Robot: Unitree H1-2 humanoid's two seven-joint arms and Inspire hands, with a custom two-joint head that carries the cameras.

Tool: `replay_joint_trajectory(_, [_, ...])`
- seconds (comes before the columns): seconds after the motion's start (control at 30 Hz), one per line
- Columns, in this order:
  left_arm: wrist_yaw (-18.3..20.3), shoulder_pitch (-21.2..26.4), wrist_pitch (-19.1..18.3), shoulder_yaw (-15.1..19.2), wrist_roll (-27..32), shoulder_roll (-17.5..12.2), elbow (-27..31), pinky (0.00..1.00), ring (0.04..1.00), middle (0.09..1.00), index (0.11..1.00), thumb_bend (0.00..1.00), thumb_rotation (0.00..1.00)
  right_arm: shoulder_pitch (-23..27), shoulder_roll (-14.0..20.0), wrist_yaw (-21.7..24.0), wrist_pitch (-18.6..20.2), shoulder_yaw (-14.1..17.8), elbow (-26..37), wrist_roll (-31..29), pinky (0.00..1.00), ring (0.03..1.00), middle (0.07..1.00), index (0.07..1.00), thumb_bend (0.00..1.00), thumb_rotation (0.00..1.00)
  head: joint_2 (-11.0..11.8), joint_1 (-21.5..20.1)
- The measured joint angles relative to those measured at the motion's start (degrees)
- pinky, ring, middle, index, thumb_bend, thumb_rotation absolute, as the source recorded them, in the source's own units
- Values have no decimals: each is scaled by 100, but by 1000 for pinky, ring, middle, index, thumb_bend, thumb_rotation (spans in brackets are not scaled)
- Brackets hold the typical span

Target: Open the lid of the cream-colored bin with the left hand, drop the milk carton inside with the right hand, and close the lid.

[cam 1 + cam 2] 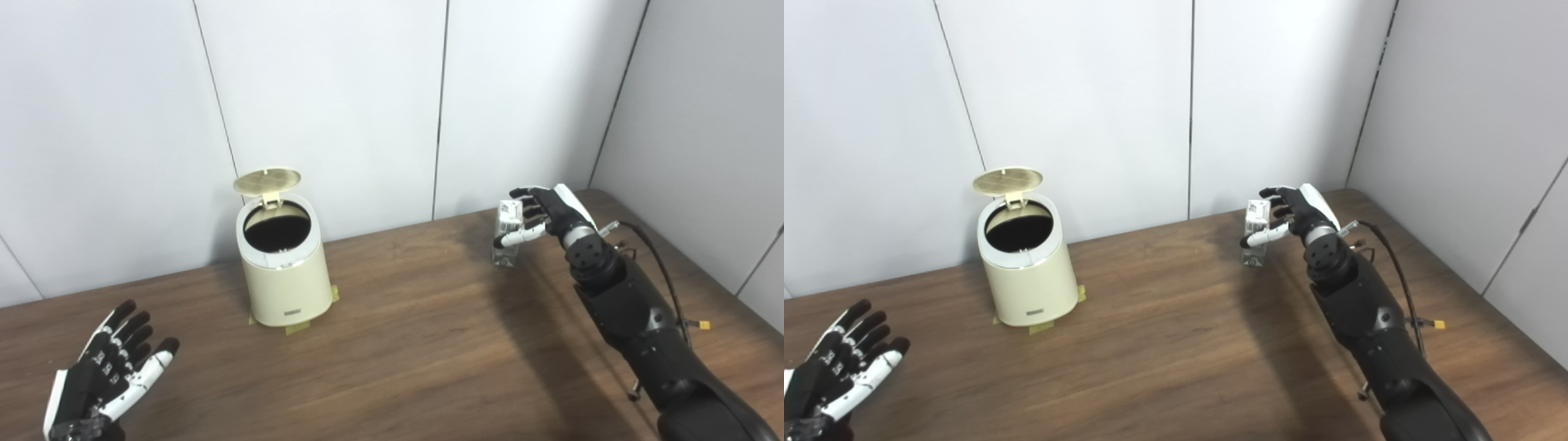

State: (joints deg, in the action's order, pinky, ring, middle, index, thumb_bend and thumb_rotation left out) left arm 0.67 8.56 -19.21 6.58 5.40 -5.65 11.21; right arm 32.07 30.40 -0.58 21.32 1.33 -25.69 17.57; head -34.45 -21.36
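Your right hand (548, 214) is part open around the upright milk carton (507, 236) at the table's far right, so the open cream-colored bin (282, 269) lies well off leftward, nearer your empty, spread left hand (110, 373).

The table (416, 343) is dark brown wood with a visible grain and a soft satin sheen, while the wall panels (331, 92) behind it are smooth, matt and pale grey. The cream-colored bin (283, 285) looks like smooth plastic with a slight gloss, its raised lid (267, 179) showing a fine grid pattern on the underside and a plain white plastic rim edging the opening. The milk carton (507, 236) appears to be printed paperboard, and both the left hand (107, 376) and the right hand (548, 214) are hard black and white plastic with a light gloss.
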Motion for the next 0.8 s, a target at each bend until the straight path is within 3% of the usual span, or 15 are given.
replay_joint_trajectory(0.3, [16, -11, 4, -34, -17, -24, -165, 938, 878, 862, 882, 619, 68, 4, -3, -48, 2, -49, -71, 0, 712, 760, 779, 777, 866, 112, 0, 26])
replay_joint_trajectory(0.57, [10, -11, 9, -47, -75, -33, -196, 891, 858, 852, 879, 638, 113, 10, -21, -56, 1, -39, -116, -21, 714, 760, 770, 737, 856, 95, 18, 62])
replay_joint_trajectory(0.7, [11, -12, 9, -57, -89, -32, -196, 924, 872, 856, 870, 640, 106, 12, -20, -201, -163, -26, -205, -21, 636, 688, 704, 682, 836, 22, 0, 88])
replay_joint_trajectory(0.77, [6, -12, 9, -57, -93, -32, -195, 937, 877, 858, 868, 638, 104, 12, -21, -337, -320, -16, -285, -18, 577, 638, 664, 657, 818, 4, -9, 97])
replay_joint_trajectory(0.8, [2, -12, 9, -62, -104, -32, -195, 925, 872, 855, 867, 643, 115, 11, -22, -409, -375, -8, -306, -15, 550, 601, 631, 577, 671, 62, -9, 105])
